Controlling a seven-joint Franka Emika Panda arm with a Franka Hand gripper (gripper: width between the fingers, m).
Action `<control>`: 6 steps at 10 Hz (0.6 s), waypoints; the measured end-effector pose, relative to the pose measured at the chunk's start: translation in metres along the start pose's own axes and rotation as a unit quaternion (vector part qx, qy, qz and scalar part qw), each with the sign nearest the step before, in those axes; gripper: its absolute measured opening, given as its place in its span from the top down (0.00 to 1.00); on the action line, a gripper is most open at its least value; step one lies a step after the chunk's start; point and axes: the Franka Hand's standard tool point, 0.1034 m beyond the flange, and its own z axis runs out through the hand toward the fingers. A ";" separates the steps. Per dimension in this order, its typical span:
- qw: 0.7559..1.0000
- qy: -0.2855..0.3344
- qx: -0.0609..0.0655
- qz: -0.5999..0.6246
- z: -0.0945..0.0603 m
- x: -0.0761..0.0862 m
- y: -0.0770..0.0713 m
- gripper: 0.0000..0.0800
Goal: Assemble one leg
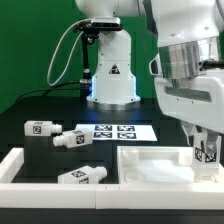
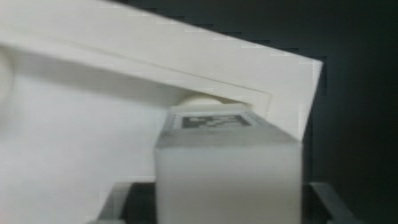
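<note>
My gripper is shut on a white leg with a black-and-white tag, held upright at the corner of the large white panel on the exterior view's right. In the wrist view the leg fills the space between my fingers, its tagged end at the panel's raised corner. Whether it touches the panel I cannot tell. Three more legs lie on the black table: one at the far left, one beside it, one near the front.
The marker board lies flat behind the panel. Long white border rails run along the front and left of the work area. The robot's base stands at the back with a cable.
</note>
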 end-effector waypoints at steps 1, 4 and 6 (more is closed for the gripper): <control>1.000 0.000 0.000 -0.020 0.000 0.000 0.000 0.64; 0.979 0.008 -0.004 -0.205 0.001 -0.007 0.000 0.27; 0.950 0.007 -0.005 -0.312 -0.001 -0.013 -0.001 0.20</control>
